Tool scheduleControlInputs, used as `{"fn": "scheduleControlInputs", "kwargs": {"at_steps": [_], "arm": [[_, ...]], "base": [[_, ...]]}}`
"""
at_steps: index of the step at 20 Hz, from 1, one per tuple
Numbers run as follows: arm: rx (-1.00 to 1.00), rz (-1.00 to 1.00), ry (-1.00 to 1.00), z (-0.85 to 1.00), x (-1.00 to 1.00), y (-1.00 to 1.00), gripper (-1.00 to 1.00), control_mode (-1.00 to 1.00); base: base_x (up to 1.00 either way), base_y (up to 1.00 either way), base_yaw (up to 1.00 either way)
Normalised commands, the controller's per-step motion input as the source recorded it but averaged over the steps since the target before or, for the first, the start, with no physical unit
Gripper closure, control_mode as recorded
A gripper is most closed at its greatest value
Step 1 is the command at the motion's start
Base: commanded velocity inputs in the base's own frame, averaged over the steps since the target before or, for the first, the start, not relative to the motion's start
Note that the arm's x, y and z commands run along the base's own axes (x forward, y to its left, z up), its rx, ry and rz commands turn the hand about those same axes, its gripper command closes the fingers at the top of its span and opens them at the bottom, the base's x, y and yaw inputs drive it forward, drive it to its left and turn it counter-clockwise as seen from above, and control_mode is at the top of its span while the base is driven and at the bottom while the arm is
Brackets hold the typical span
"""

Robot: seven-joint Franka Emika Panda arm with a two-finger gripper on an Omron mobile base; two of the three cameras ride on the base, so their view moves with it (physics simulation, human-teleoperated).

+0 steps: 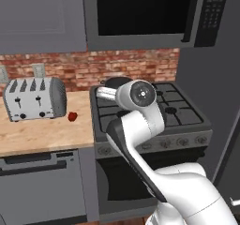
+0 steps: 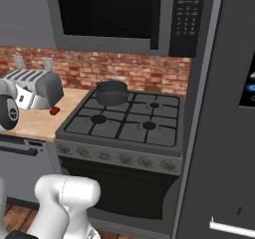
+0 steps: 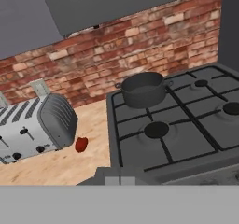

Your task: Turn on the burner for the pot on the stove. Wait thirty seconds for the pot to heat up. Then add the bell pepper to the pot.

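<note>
The dark grey pot stands on the back left burner of the stove, and it covers that burner's cap. In the left base view my arm hides most of the pot. The small red bell pepper lies on the wooden counter between toaster and stove, also seen as the bell pepper in the hand view. My gripper is shut and empty. It hangs in front of the stove's front left corner and looks over the pot. The round knobs line the stove front.
A silver toaster stands on the wooden counter left of the pepper. A black microwave hangs over the stove. A tall dark fridge flanks the stove on the right. A brick wall runs behind.
</note>
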Motion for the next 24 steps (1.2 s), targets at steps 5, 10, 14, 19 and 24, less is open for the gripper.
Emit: {"fn": "scheduleControlInputs", "kwargs": {"at_steps": [5,10,14,19,24], "arm": [[0.00,0.00,0.00,0.00,0.00,0.00,1.00,1.00],[-0.01,0.04,0.00,0.00,-0.01,0.03,1.00,-1.00],[-0.03,0.17,0.00,0.00,-0.02,0.14,1.00,-1.00],[-0.06,0.16,0.00,0.00,0.00,0.22,1.00,-1.00],[-0.03,0.13,0.00,0.00,0.03,0.05,1.00,-1.00]], "base": [[0.00,0.21,0.19],[-0.03,0.12,0.14],[0.00,0.00,0.00],[0.00,0.00,0.00],[0.00,0.00,0.00]]}}
